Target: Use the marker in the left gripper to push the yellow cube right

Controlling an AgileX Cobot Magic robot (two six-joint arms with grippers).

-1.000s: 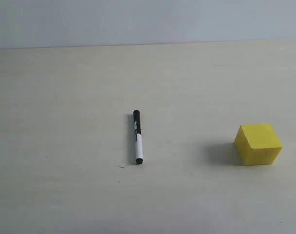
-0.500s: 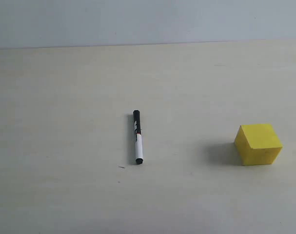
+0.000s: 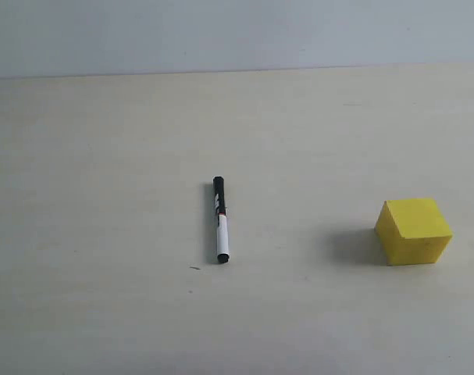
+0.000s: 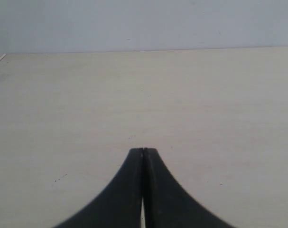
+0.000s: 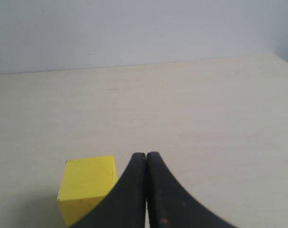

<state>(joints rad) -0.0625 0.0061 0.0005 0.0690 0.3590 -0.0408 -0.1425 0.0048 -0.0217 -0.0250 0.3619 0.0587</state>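
Marker [image 3: 220, 221] unmoved, apart from left hand [image 4: 143, 151]

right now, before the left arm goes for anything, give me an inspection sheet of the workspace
surface: pale table, a few tiny dark marks
job's things: marker lies flat, not held; yellow cube stands apart to its right
clutter: nothing seen
grippers: left gripper shut, holding nothing; right gripper shut, holding nothing, well away from the cube
cables: nothing seen
surroundings: plain grey wall behind the table
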